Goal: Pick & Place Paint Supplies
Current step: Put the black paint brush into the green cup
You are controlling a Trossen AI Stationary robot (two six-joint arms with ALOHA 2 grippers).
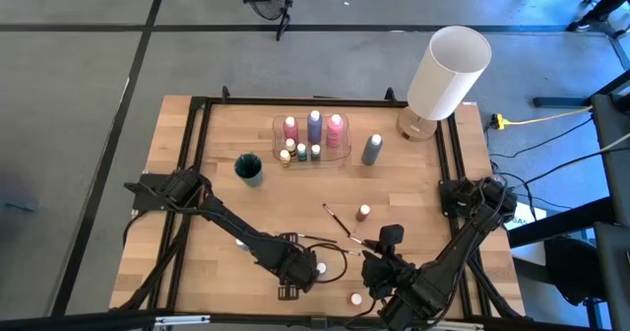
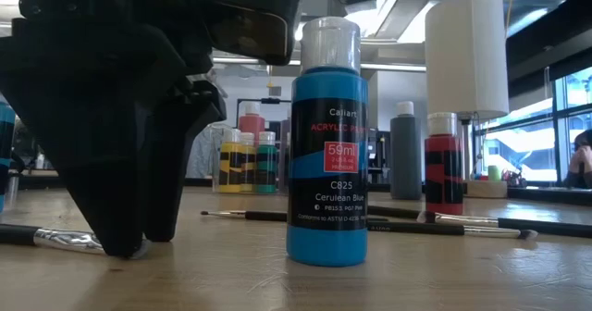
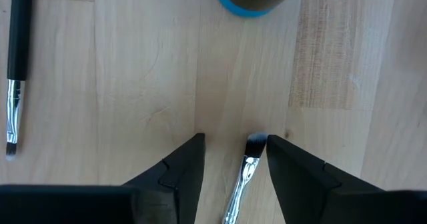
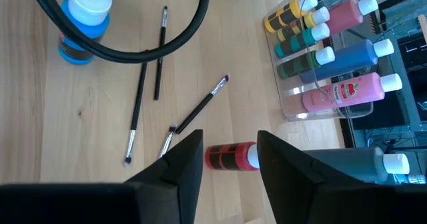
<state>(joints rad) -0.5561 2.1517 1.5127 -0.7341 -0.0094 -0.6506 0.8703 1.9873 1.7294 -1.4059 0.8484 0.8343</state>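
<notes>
Your left gripper (image 3: 233,154) sits low at the table's 6 o'clock edge, jaws half open and straddling a brush (image 3: 243,174) that lies flat on the wood, nothing gripped yet. Close off-centre and the thin ferrule could roll or pivot out. Just past it stands the blue bottle (image 2: 326,144), near enough for a swinging finger to tip it. Toward 5 o'clock your right gripper (image 4: 230,154) hangs part-open and empty, above the red bottle (image 4: 230,157); its arm and the left crowd together, so a hasty lift risks contact. Loose brushes (image 1: 337,220) lie mid-table. At 12 o'clock the tray (image 1: 345,154) holds the sorted bottles, with the grey bottle (image 1: 371,149) and lamp (image 1: 448,70) toward 1 o'clock.
</notes>
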